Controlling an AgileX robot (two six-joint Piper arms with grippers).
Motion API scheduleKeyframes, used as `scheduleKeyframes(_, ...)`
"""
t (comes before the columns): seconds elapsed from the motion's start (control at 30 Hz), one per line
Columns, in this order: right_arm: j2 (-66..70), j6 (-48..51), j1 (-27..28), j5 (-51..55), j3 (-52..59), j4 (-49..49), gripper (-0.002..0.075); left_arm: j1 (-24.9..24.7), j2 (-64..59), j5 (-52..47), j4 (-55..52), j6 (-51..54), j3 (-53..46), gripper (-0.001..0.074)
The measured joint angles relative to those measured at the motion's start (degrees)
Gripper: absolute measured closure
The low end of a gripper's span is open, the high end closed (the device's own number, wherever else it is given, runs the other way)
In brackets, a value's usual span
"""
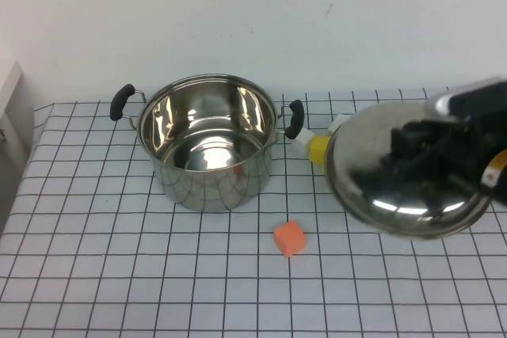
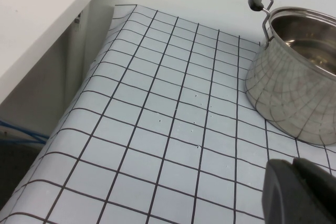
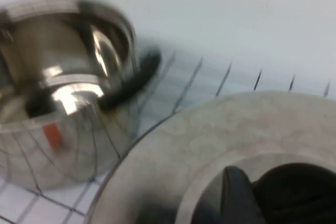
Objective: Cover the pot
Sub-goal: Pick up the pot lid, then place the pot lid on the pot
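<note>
The pot [image 1: 207, 144], a large shiny steel stockpot with two black side handles, stands open left of the table's middle. It also shows in the left wrist view [image 2: 294, 87] and the right wrist view [image 3: 63, 87]. My right gripper [image 1: 420, 160] is shut on the black knob [image 3: 296, 192] of the domed steel lid [image 1: 396, 195]. It holds the lid tilted above the table, to the right of the pot and apart from it. My left gripper [image 2: 300, 192] is shut and empty, raised near the table's front, outside the high view.
An orange cube [image 1: 289, 238] lies on the checked cloth in front of the pot's right side. Yellow and white blocks lie between the pot's right handle and the lid. A white cabinet [image 2: 42, 19] stands past the table's left edge.
</note>
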State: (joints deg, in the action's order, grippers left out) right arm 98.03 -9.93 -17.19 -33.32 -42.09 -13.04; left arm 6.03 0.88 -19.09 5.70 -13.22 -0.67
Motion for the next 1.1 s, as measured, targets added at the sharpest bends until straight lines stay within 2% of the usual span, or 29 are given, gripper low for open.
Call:
scheduleKeyframes(0.17,-11.9,-10.6,-0.3,7.1,-3.3,-11.3,0.0375,0.0,0.0,0.0,0.0,0.0,0.0,0.0738)
scheduleKeyframes(0.33,-11.7,-26.1,-4.0,8.3,-13.2,-27.8,0.0375,0.0,0.0,0.0,0.0,0.0,0.0,0.0738)
scheduleKeyframes(0.5,-2.5,-38.9,-8.2,10.9,-28.0,-42.9,0.0375,0.0,0.0,0.0,0.0,0.0,0.0,0.0738)
scheduleKeyframes(0.8,20.6,-61.9,-12.5,10.7,-57.0,-63.3,0.0376,0.0,0.0,0.0,0.0,0.0,0.0,0.0738)
scheduleKeyframes(1.1,40.1,-82.4,-14.2,8.9,-79.2,-81.5,0.0376,0.0,0.0,0.0,0.0,-0.1,0.0,0.0738)
